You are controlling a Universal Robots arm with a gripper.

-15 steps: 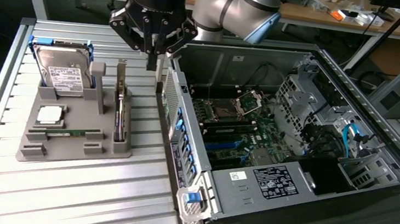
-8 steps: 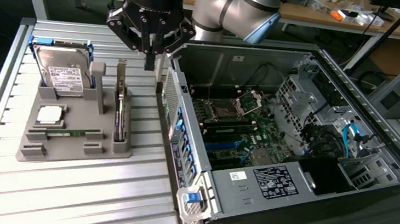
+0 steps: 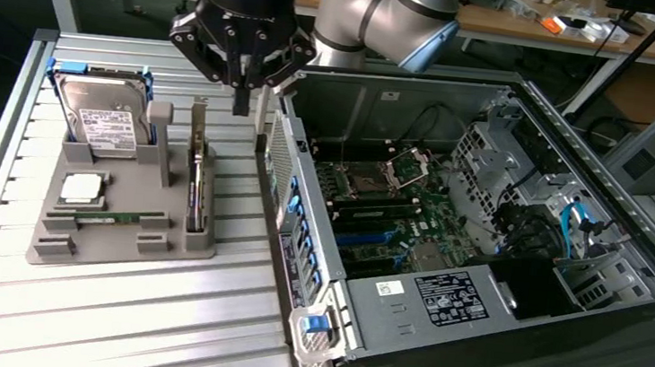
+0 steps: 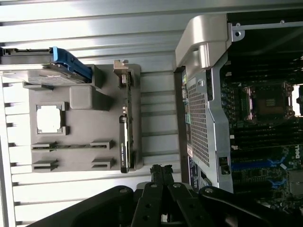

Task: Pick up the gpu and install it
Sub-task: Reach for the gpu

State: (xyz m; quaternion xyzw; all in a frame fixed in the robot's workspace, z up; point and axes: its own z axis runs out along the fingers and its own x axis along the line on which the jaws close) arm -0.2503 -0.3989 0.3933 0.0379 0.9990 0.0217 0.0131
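Observation:
The gpu (image 3: 197, 182) is a thin dark card standing on edge in a slot of the grey holder tray (image 3: 117, 244), its pale metal bracket at the far end. In the wrist view the gpu (image 4: 125, 139) runs along the edge of the tray (image 4: 85, 137) nearest the computer case. My gripper (image 3: 241, 103) hangs shut above the slatted table, beside the card, toward its near end and close to the case wall, with nothing between its fingers. The shut gripper (image 4: 161, 171) shows in the wrist view just off the card's end, apart from it.
The tray also carries a silver hard drive (image 3: 105, 122), a square processor (image 3: 83, 187) and a green memory stick (image 3: 108, 215). The open computer case (image 3: 489, 253) lies on the exterior view's right, with its motherboard (image 3: 391, 217) exposed. A slatted metal table (image 3: 122, 326) lies beneath.

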